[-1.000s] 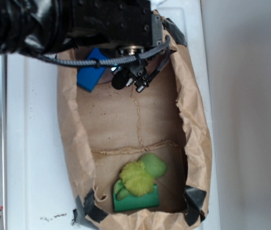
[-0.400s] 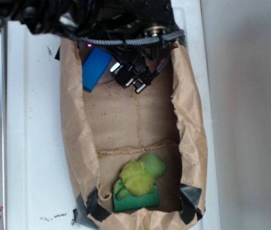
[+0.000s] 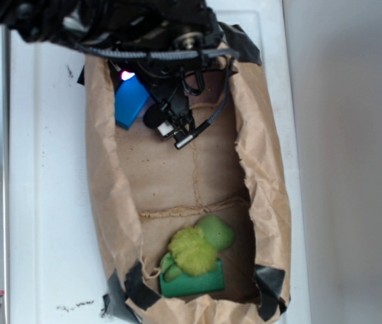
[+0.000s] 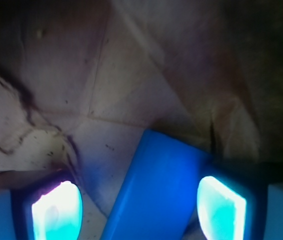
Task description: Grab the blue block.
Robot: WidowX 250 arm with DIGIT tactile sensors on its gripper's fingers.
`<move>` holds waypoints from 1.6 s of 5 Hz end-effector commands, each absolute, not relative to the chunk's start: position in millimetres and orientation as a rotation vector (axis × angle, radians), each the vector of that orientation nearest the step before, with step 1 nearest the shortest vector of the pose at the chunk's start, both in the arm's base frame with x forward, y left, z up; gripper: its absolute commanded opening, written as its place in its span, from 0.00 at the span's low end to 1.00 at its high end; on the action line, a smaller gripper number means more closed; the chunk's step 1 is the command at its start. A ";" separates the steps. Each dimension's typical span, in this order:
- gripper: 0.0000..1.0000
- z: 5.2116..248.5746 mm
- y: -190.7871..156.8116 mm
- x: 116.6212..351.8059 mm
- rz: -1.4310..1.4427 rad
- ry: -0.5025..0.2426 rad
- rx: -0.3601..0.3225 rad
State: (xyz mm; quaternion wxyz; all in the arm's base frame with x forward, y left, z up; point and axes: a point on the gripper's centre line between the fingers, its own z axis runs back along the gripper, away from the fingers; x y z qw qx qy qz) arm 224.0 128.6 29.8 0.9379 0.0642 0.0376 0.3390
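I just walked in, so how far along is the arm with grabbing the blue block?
Done: the gripper has reached the blue block in the far corner of the paper bag. In hand: the wrist view shows the block between the open fingers, not yet pinched. Left: closing on it and lifting. The green block with its plush is untouched.

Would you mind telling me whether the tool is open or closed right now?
Open. In the wrist view the tool has its fingers spread apart, with the blue block lying between them, not yet clamped.
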 end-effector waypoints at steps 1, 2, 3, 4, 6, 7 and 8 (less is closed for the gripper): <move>1.00 38.7 141.2 209.0 0.698 0.080 0.120; 1.00 39.0 137.0 210.1 0.697 0.085 0.102; 1.00 42.2 133.4 214.9 0.738 0.098 0.105; 1.00 42.7 131.4 217.2 0.844 0.145 0.174; 1.00 44.3 126.7 214.8 0.906 0.141 0.237; 1.00 42.6 127.3 213.8 0.906 0.132 0.247; 1.00 39.4 130.8 211.0 0.879 0.100 0.252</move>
